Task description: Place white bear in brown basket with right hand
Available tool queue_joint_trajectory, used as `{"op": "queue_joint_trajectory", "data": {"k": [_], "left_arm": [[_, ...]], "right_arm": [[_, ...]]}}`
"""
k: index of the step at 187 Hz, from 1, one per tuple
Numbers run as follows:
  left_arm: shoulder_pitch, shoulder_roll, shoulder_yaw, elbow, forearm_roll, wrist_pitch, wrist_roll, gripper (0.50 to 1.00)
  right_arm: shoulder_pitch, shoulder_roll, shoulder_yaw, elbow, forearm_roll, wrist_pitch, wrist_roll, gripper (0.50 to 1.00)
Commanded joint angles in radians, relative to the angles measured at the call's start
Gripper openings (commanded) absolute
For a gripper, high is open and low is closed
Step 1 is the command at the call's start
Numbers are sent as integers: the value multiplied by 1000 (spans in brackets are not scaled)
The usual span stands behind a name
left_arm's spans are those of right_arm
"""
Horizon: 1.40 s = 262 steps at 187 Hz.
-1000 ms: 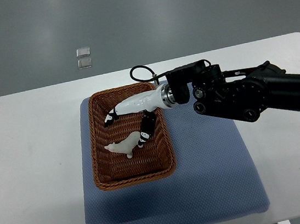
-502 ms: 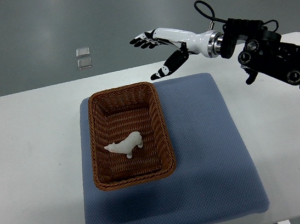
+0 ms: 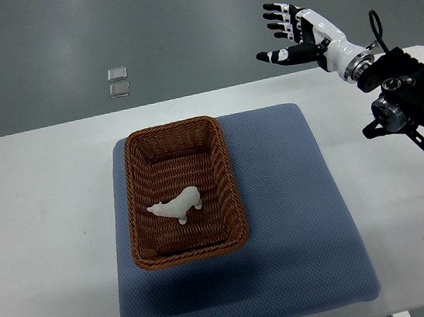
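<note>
Pulled up and away — right hand (image 3: 301,31) spread, empty — white bear (image 3: 176,206) in brown basket (image 3: 224,165).

You've got bright, even overhead light here, sharp focus throughout, mild glare on the white surface (image 3: 49,227), soft shadows.

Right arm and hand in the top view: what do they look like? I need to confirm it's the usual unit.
The right hand has a white shell with black fingertips and black joint segments. A silver metal ring joins it to a bulky black forearm with round caps and exposed linkages. A thin black cable loops above the wrist.
</note>
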Motion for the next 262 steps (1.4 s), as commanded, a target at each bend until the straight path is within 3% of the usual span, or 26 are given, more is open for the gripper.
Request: {"op": "queue_joint_trajectory", "data": {"k": [1,103,176,262], "left_arm": [[0,0,0,0,0,0,0,1000],[0,0,0,0,0,0,0,1000],[0,0,0,0,0,0,0,1000],[0,0,0,0,0,0,0,1000]], "right_arm": [[-37,28,18,-44,77,-36,47,907],[-106,140,21,-132,138,-131,57,911],[-114,155,154,-152,211,-128,64,913],[-119,145,144,-176,291,-131,66,924]]}}
